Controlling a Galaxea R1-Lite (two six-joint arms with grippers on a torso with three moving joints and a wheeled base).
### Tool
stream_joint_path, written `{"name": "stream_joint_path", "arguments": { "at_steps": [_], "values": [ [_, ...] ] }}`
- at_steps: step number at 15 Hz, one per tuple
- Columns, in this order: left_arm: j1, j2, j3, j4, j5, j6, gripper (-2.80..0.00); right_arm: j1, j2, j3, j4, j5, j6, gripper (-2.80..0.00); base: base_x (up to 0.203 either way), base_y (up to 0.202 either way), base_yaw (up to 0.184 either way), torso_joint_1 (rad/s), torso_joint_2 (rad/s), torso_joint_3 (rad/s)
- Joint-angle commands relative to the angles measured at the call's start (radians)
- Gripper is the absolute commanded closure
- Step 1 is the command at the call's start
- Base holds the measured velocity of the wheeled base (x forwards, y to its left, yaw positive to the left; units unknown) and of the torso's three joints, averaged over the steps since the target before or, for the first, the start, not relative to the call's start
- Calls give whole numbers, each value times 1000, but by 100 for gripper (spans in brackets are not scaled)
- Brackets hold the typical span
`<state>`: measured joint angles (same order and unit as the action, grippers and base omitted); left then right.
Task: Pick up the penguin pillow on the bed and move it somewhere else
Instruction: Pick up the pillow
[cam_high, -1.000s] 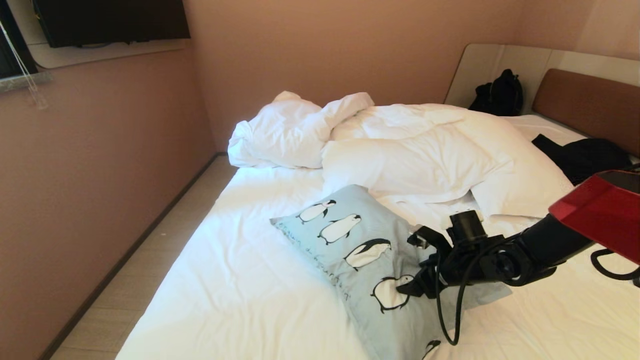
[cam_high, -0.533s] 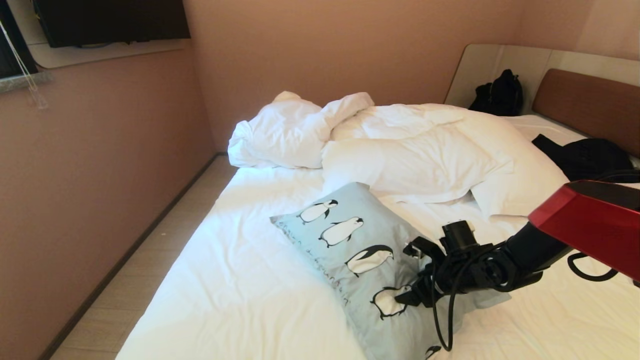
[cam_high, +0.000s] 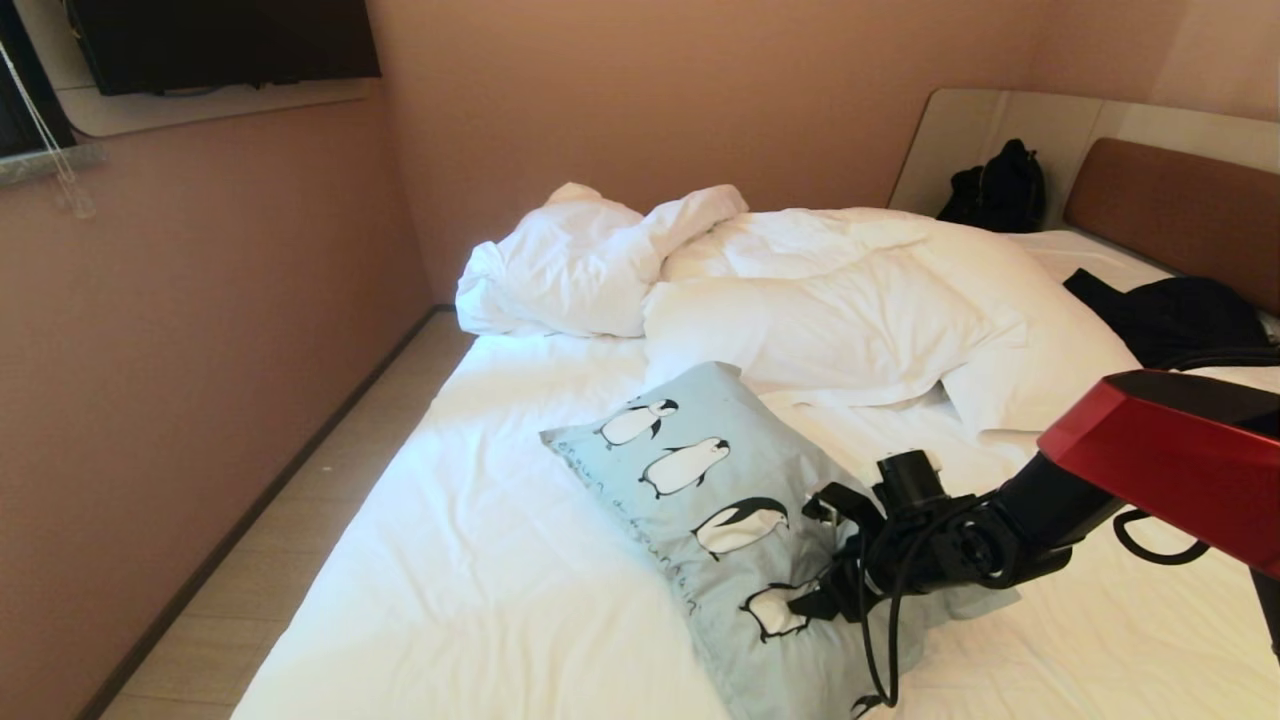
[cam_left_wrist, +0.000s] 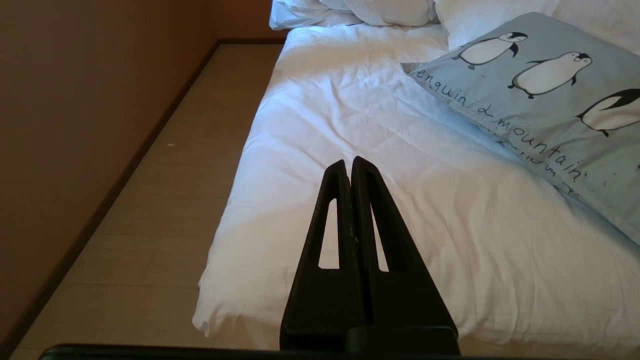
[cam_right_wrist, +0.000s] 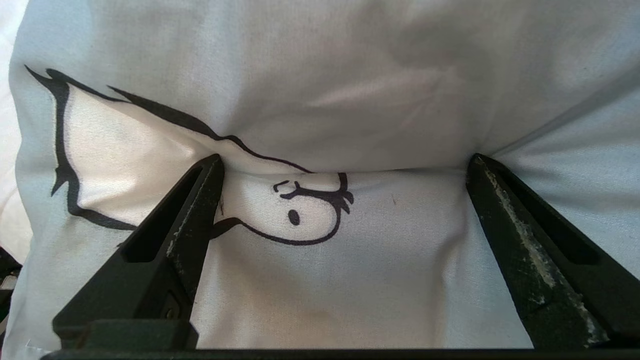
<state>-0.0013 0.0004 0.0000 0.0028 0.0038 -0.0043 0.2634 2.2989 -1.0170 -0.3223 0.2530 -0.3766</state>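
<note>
The penguin pillow (cam_high: 700, 470), pale blue-grey with black-and-white penguins and dark script, lies slantwise on the bed (cam_high: 480, 560). My right gripper (cam_high: 815, 553) reaches in from the right and presses into the pillow's near end. In the right wrist view the right gripper (cam_right_wrist: 346, 159) is open wide, both fingertips dug into the pillow (cam_right_wrist: 350, 100), with a fold of fabric and a penguin's head bulging between them. My left gripper (cam_left_wrist: 348, 162) is shut and empty, hanging over the bed's near left corner, away from the pillow (cam_left_wrist: 540, 90).
A rumpled white duvet (cam_high: 830, 300) is heaped behind the pillow. A black backpack (cam_high: 1000, 185) and dark clothing (cam_high: 1170, 310) lie by the brown headboard (cam_high: 1180, 210). A narrow strip of floor (cam_high: 300, 480) runs between the bed and the left wall.
My right arm has sunk, bringing the open gripper down and nearer onto the pillow's near end, which now dents under it. The left gripper has stayed still.
</note>
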Motion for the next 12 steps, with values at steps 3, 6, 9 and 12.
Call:
{"name": "stream_joint_path", "arguments": {
  "at_steps": [3, 6, 9, 12],
  "values": [
    [0, 0, 2, 0, 1, 0, 0, 0, 10, 2, 0, 8, -2, -280, 0, 0, 0, 0, 0, 0],
    [0, 0, 2, 0, 1, 0, 0, 0, 10, 2, 0, 9, -2, 0, 0, 0, 0, 0, 0, 0],
    [0, 0, 2, 0, 1, 0, 0, 0, 11, 2, 0, 9, -2, 0, 0, 0, 0, 0, 0, 0],
    [0, 0, 2, 0, 1, 0, 0, 0, 1, 3, 0, 12, -1, 0, 0, 0, 0, 0, 0, 0]
  ]
}}
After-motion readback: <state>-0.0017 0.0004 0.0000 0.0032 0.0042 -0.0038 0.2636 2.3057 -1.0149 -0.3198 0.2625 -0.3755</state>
